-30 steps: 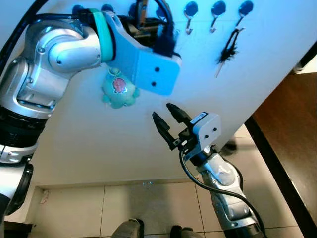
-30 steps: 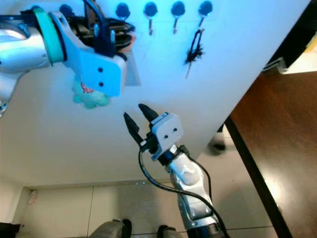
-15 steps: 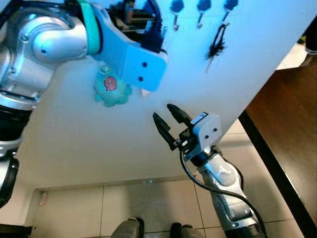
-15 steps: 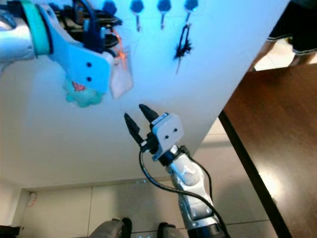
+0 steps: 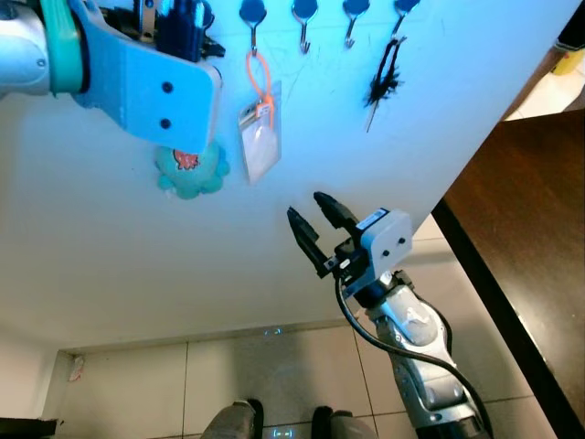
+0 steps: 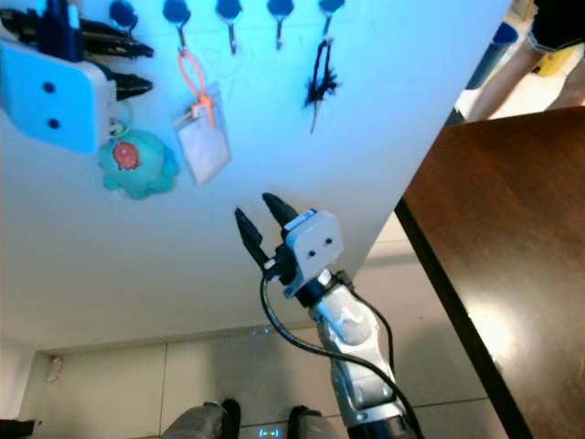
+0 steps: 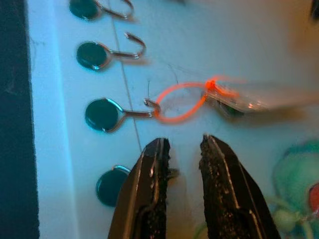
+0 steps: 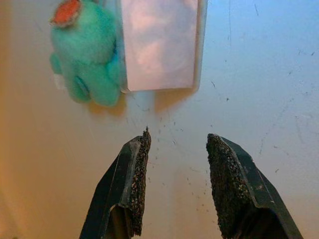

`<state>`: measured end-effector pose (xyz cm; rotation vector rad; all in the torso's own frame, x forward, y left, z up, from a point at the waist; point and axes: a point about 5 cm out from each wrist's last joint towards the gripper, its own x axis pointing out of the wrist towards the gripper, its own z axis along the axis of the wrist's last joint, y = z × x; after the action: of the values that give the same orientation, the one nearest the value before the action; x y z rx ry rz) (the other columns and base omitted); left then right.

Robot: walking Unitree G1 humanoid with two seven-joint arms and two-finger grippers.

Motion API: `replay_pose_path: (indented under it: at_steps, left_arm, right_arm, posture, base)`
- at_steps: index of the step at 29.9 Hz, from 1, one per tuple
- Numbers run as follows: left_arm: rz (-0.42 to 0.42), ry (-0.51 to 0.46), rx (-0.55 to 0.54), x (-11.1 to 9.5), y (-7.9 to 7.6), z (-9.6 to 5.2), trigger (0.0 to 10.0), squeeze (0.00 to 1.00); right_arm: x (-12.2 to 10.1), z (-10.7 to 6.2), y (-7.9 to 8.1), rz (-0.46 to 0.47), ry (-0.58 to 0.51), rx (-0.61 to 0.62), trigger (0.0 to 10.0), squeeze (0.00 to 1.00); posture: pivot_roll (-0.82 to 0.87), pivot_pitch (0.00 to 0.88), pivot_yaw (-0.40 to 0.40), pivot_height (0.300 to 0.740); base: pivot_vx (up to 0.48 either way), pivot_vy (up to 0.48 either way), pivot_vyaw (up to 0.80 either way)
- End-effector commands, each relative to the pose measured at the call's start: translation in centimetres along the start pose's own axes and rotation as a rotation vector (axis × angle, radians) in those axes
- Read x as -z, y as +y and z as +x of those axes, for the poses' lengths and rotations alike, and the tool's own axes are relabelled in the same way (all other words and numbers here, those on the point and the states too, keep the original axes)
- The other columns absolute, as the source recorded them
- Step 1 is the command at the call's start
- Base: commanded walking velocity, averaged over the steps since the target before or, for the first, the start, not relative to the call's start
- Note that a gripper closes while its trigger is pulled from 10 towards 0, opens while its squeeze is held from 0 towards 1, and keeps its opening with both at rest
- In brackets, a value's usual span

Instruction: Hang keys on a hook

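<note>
An orange loop (image 5: 258,80) with a clear card tag (image 5: 261,146) hangs from a blue-based hook (image 5: 253,16) on the white wall. In the left wrist view the loop (image 7: 182,102) sits on the hook's wire (image 7: 124,113). My left gripper (image 7: 183,144) is just below that hook, open by a narrow gap with nothing between its fingers. A teal plush charm (image 5: 188,170) hangs beside the tag. My right gripper (image 5: 309,208) is open lower down in front of the wall, below the tag (image 8: 159,42) and plush (image 8: 89,59).
Several more hooks (image 5: 304,13) run along the wall's top, and a black tassel (image 5: 382,77) hangs from one. A dark brown surface (image 5: 530,229) lies to the right, with a person's legs (image 6: 548,37) beyond it. The tiled floor (image 5: 128,393) is below.
The left gripper has let go of the orange loop and drawn back to the left; the loop and tag now hang free on the hook. The right arm has stayed put.
</note>
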<state>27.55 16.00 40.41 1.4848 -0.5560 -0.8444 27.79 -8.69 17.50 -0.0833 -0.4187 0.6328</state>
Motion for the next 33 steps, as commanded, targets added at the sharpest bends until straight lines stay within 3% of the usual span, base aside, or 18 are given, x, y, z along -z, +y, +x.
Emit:
replay_pose_path:
  at_steps: [1, 2, 3, 5, 7, 9, 12, 14, 16, 19, 21, 22, 23, 26, 28, 33]
  left_arm:
    - [-0.023, -0.067, 0.056, -0.9, -0.7, 0.1, 10.0, 0.0]
    - [-0.093, -0.155, 0.022, -1.7, -0.4, 0.0, 10.0, 0.0]
    - [-0.093, -0.155, 0.022, -1.7, -0.4, 0.0, 10.0, 0.0]
    - [-0.217, -0.297, -0.084, -2.9, 0.5, -0.1, 10.0, 0.0]
    - [-0.289, -0.369, -0.192, -3.2, 1.3, -0.3, 10.0, 0.0]
    - [-0.311, -0.388, -0.232, -3.3, 1.5, -0.4, 10.0, 0.0]
    - [-0.377, -0.429, -0.446, -3.3, 2.8, -0.8, 10.0, 0.0]
    - [-0.377, -0.429, -0.446, -3.3, 2.8, -0.8, 10.0, 0.0]
    - [-0.434, -0.445, -0.525, -3.2, 3.0, -1.0, 10.0, 0.0]
    - [-0.477, -0.448, -0.55, -3.1, 2.8, -1.0, 10.0, 0.0]
    - [-0.623, -0.421, -0.583, -2.7, 0.9, -0.5, 10.0, 0.0]
    - [-0.623, -0.421, -0.583, -2.7, 0.9, -0.5, 10.0, 0.0]
    - [-0.749, -0.383, -0.586, -2.6, -1.6, -0.2, 10.0, 0.0]
    - [-0.788, -0.376, -0.587, -2.6, -2.3, -0.3, 10.0, 0.0]
    - [-0.857, -0.355, -0.631, -2.5, -3.2, -1.0, 10.0, 0.0]
    - [-0.938, -0.279, -0.698, -3.9, -5.5, -1.4, 10.0, 0.0]
  right_arm:
    - [0.1, -0.2, 0.3, 0.005, 0.009, -0.012, 10.0, 0.0]
    - [0.1, -0.3, 0.3, 0.004, 0.01, -0.012, 10.0, 0.0]
    - [0.1, -0.3, 0.3, 0.004, 0.01, -0.012, 10.0, 0.0]
    - [0.2, -0.3, 0.3, 0.004, 0.014, -0.012, 10.0, 0.0]
    - [0.2, -0.3, 0.3, 0.004, 0.016, -0.011, 10.0, 0.0]
    - [0.2, -0.4, 0.3, 0.004, 0.017, -0.011, 10.0, 0.0]
    - [0.3, -0.5, 0.1, 0.004, 0.027, -0.005, 10.0, 0.0]
    - [0.3, -0.5, 0.1, 0.004, 0.027, -0.005, 10.0, 0.0]
    - [0.4, -0.7, -0.1, 0.003, 0.033, -0.003, 10.0, 0.0]
    - [0.4, -0.7, -0.2, 0.003, 0.034, -0.002, 10.0, 0.0]
    - [0.4, -0.6, -0.1, 0.008, 0.032, -0.005, 10.0, 0.0]
    - [0.4, -0.6, -0.1, 0.008, 0.032, -0.005, 10.0, 0.0]
    - [0.3, -0.6, -0.2, 0.006, 0.029, -0.009, 10.0, 0.0]
    - [0.3, -0.6, -0.2, 0.004, 0.028, -0.009, 10.0, 0.0]
    - [0.0, -0.4, -0.8, -0.004, 0.015, 0.013, 10.0, 0.0]
    - [-0.6, -0.4, -1.8, -0.021, -0.007, 0.071, 10.0, 0.0]
  posture:
    - [0.18, 0.154, 0.121, 0.74]
    - [0.18, 0.155, 0.121, 0.74]
    - [0.18, 0.155, 0.121, 0.74]
    - [0.18, 0.155, 0.115, 0.74]
    - [0.17, 0.155, 0.106, 0.74]
    - [0.17, 0.155, 0.106, 0.74]
    - [0.16, 0.155, 0.093, 0.74]
    - [0.16, 0.155, 0.093, 0.74]
    - [0.15, 0.154, 0.09, 0.74]
    - [0.15, 0.152, 0.082, 0.74]
    - [0.15, 0.147, 0.065, 0.74]
    - [0.15, 0.147, 0.065, 0.74]
    - [0.16, 0.134, 0.055, 0.74]
    - [0.16, 0.134, 0.055, 0.74]
    - [0.17, 0.125, 0.048, 0.74]
    - [0.18, 0.12, 0.037, 0.74]
  base:
    - [0.0, 0.0, 0.0]
    - [0.0, 0.0, 0.0]
    - [0.0, 0.0, 0.0]
    - [0.0, 0.0, 0.0]
    - [0.0, 0.0, 0.0]
    - [0.0, 0.0, 0.0]
    - [0.0, 0.0, 0.0]
    - [0.0, 0.0, 0.0]
    - [0.0, 0.0, 0.0]
    - [0.0, 0.0, 0.0]
    - [0.0, 0.0, 0.0]
    - [0.0, 0.0, 0.0]
    - [0.0, 0.0, 0.0]
    - [0.0, 0.0, 0.0]
    - [0.0, 0.0, 0.0]
    - [0.0, 0.0, 0.0]
